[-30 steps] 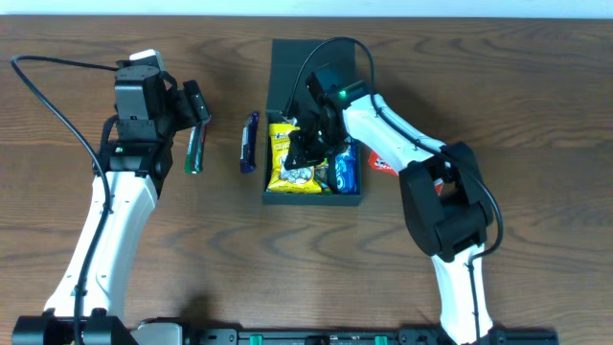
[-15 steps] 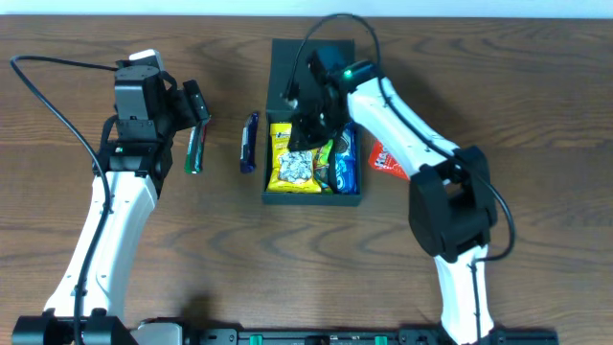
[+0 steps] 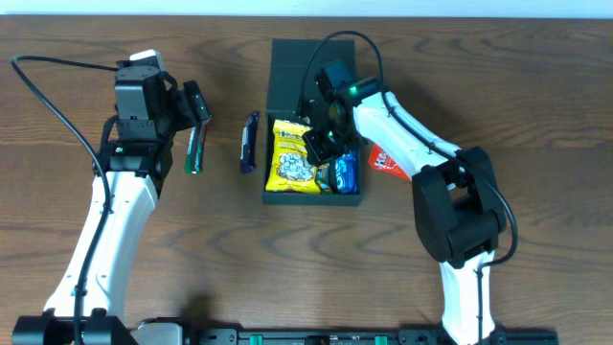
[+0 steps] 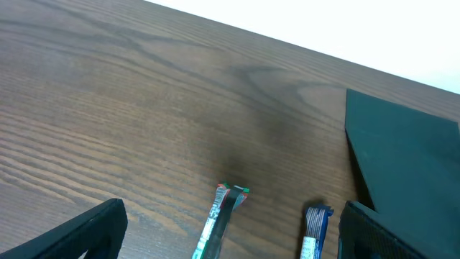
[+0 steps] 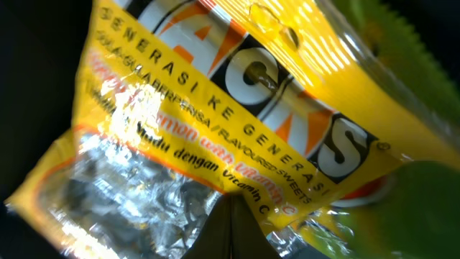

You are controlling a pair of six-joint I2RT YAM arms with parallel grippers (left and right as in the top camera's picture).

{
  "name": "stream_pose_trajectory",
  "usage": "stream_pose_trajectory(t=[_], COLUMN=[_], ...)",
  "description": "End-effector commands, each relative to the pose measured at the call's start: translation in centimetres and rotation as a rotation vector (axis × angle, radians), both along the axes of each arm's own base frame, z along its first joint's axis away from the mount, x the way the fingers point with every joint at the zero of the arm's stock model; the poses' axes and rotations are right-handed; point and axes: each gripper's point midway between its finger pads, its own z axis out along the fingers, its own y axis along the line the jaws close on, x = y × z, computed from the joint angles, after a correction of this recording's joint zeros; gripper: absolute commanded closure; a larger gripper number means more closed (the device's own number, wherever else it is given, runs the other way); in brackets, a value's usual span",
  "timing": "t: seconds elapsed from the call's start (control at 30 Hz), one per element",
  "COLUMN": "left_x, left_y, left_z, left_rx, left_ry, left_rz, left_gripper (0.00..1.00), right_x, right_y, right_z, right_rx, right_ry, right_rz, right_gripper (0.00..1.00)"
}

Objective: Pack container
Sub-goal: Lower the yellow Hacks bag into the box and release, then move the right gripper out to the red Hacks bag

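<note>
The container (image 3: pixel 274 196) is a dark open box at the table's centre, its flap lid (image 3: pixel 287 72) lying back. A yellow sweets packet (image 3: pixel 290 158) and a blue packet (image 3: pixel 346 173) lie inside. My right gripper (image 3: pixel 321 144) is down in the box, fingers shut together (image 5: pixel 231 216), tips against the yellow packet (image 5: pixel 215 108). A green packet (image 5: pixel 424 208) shows at that view's right edge. My left gripper (image 3: pixel 196 107) is open and empty above a green bar (image 3: pixel 194 153). In the left wrist view the gripper (image 4: pixel 233 210) frames the green bar (image 4: pixel 218 224) and a blue bar (image 4: pixel 314 234).
The blue bar (image 3: pixel 249 142) lies on the table just left of the box. A red packet (image 3: pixel 381 159) lies on the table right of the box, partly under my right arm. The lid (image 4: pixel 410 158) fills the right of the left wrist view.
My right gripper went toward the box's back, then came down to the right of the yellow packet, which now lies more tilted. The left arm has not moved.
</note>
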Motion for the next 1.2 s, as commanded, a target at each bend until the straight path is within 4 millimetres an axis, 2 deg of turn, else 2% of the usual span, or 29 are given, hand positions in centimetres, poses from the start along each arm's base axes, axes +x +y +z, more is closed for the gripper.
stream_pose_trajectory(t=[0.0, 0.1, 0.3, 0.4, 0.6, 0.67, 0.73, 0.83, 0.93, 0.97, 1.0, 1.03, 1.17], left_x=[0.3, 0.3, 0.3, 0.3, 0.2, 0.2, 0.2, 0.3, 0.2, 0.2, 0.2, 0.2, 0.1], left_y=[0.1, 0.1, 0.1, 0.1, 0.1, 0.1, 0.1, 0.1, 0.1, 0.1, 0.1, 0.1, 0.1], left_z=[1.2, 1.2, 1.2, 1.2, 1.1, 1.1, 1.1, 1.1, 1.1, 1.1, 1.0, 1.0, 0.9], left_rx=[0.013, 0.013, 0.013, 0.014, 0.014, 0.014, 0.014, 0.014, 0.014, 0.014, 0.014, 0.014, 0.014], left_ry=[-0.025, -0.025, -0.025, -0.025, -0.023, -0.023, -0.023, -0.024, -0.023, -0.022, -0.02, -0.017, -0.014], left_rz=[-0.007, -0.008, -0.007, -0.008, -0.008, -0.008, -0.008, -0.008, -0.008, -0.008, -0.008, -0.008, -0.008], left_gripper=[0.05, 0.05, 0.04, 0.05, 0.05, 0.05, 0.04, 0.05, 0.05, 0.05, 0.05, 0.05, 0.05], right_x=[-0.9, -0.6, 1.4, 1.8, 1.7, 1.7, 2.3, 4.7, 7.2, 7.8, 7.9, 7.8, 6.7], right_y=[0.1, 0.7, 1.9, 2.1, 2.5, 2.5, 1.9, -1.8, -8.3, -11.3, -14.9, -17.3, -23.7], right_z=[-0.9, 0.0, 3.6, 4.0, 3.4, 4.0, 6.2, 10.6, 13.8, 14.4, 14.2, 13.7, 10.5], right_rx=[-0.024, 0.009, 0.066, 0.072, 0.045, 0.049, 0.056, 0.026, -0.018, -0.028, -0.05, -0.067, -0.11], right_ry=[0.011, 0.009, -0.065, -0.092, -0.1, -0.099, -0.104, -0.181, -0.263, -0.261, -0.228, -0.193, -0.11], right_rz=[0.028, 0.032, 0.047, 0.059, 0.071, 0.054, 0.005, -0.107, -0.254, -0.318, -0.391, -0.441, -0.532], right_gripper=[0.98, 0.98, 0.99, 0.98, 0.98, 0.99, 0.99, 0.99, 0.98, 0.98, 0.98, 0.98, 0.98])
